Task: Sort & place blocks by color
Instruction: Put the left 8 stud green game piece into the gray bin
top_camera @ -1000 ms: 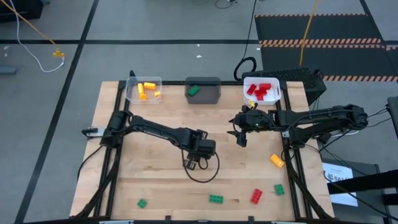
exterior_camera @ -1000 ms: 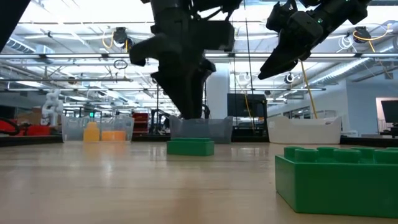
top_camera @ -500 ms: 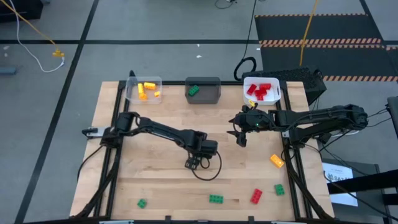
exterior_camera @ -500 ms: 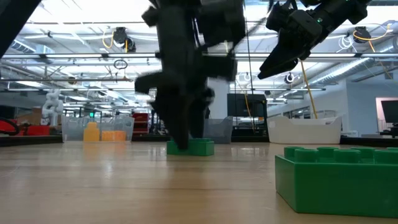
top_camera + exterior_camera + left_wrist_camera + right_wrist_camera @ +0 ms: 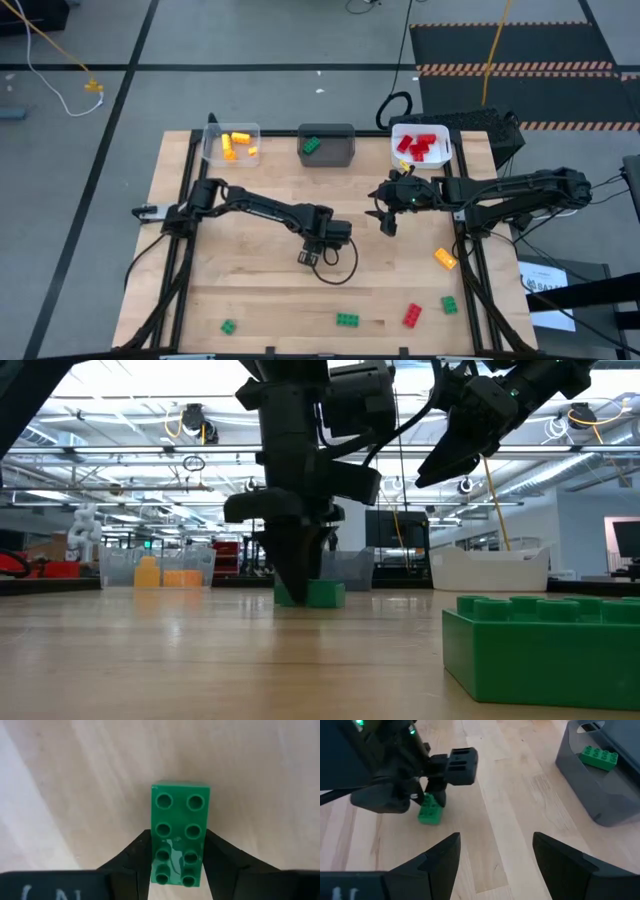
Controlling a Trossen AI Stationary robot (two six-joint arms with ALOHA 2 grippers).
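My left gripper [image 5: 310,257] is down at the table's middle on a green studded block [image 5: 179,820], shut on it. That block lies flat on the wood with its studs up, also seen under the fingers in the low view [image 5: 324,594] and in the right wrist view [image 5: 429,811]. In the high view the gripper hides it. My right gripper [image 5: 388,222] hangs open above the table in front of the white bin, touching nothing; its fingers stand wide apart [image 5: 495,855]. Loose blocks lie near the table's near edge: green [image 5: 228,326], green [image 5: 347,319], red [image 5: 412,315], green [image 5: 449,304], orange [image 5: 445,258]. My left gripper pinches the green block between its two fingers [image 5: 135,857], one on each long side near one end [image 5: 161,865]. The fingers come from above, pointing down, and lie across the block. The block rests flat on the table.
Three bins stand along the far edge: a clear one [image 5: 232,143] with yellow blocks, a dark grey one [image 5: 326,145] with a green block, a white one [image 5: 420,146] with red blocks. A green block [image 5: 545,645] sits right before the low camera. A black cable loops beside the left gripper.
My left gripper has come down from above the green block until its fingers reach the table on either side of it. The block has stayed where it was. The right arm has kept still.
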